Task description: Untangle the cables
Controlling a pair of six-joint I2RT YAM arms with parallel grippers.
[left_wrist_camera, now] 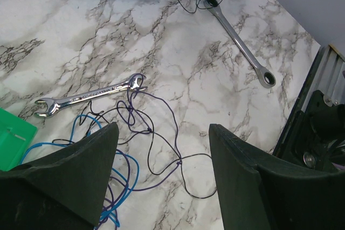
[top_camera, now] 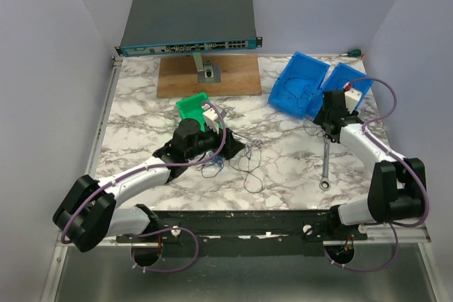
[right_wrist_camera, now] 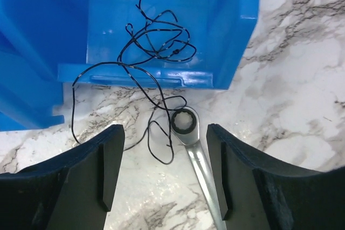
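A loose tangle of thin blue and dark cables [top_camera: 241, 159] lies on the marble table just right of my left gripper [top_camera: 232, 148]. In the left wrist view the blue cable [left_wrist_camera: 110, 184] curls by the left finger, and dark purple and black strands [left_wrist_camera: 161, 149] cross between the open jaws of the left gripper [left_wrist_camera: 163, 130], which hold nothing. A separate black cable [right_wrist_camera: 159, 41] sits coiled in a blue bin [right_wrist_camera: 226, 20], its tail trailing out over the table. My right gripper [right_wrist_camera: 164, 133] hovers open above that tail, a little way from the bin [top_camera: 299, 84].
One silver wrench [left_wrist_camera: 89, 96] lies among the cable strands. A second wrench [right_wrist_camera: 194, 149] lies under my right gripper [top_camera: 318, 131], also seen as the wrench [top_camera: 325, 164] near the table's right side. A green bin [top_camera: 192, 107], another blue bin [top_camera: 348, 81] and a network switch [top_camera: 187, 22] on a wooden board [top_camera: 209, 76] stand behind.
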